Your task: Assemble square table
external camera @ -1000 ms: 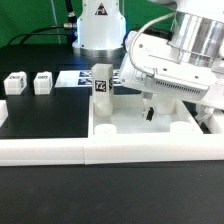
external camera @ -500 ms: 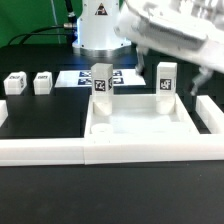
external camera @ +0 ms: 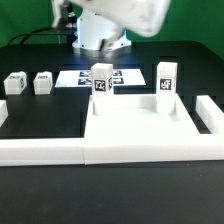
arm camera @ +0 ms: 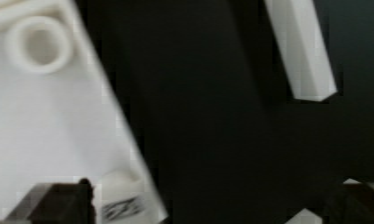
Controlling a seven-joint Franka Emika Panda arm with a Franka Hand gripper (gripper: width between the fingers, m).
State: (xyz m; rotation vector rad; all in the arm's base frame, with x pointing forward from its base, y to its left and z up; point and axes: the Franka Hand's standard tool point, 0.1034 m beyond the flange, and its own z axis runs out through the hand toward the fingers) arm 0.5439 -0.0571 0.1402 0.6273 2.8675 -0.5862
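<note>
The square table slab [external camera: 140,125] lies rim-up in the exterior view. Two tagged leg posts stand upright at its far corners, one on the left [external camera: 100,80] and one on the right [external camera: 166,79]. Two loose leg posts [external camera: 14,83] [external camera: 42,82] lie on the black table at the exterior view's left. My arm [external camera: 115,15] is a blur high above, clear of every part. In the wrist view my gripper [arm camera: 205,205] is open and empty, with one dark fingertip [arm camera: 59,200] beside the slab's edge [arm camera: 59,120] and a corner hole [arm camera: 42,45] further off.
A low white border wall [external camera: 40,150] runs along the front, and a short piece [external camera: 208,115] stands at the exterior view's right. The marker board [external camera: 78,77] lies behind the slab near the robot base. A long white bar [arm camera: 305,50] shows in the wrist view.
The arm has lifted off the right-hand leg post and swung up and toward the exterior view's left. That post stays upright in the slab's far right corner.
</note>
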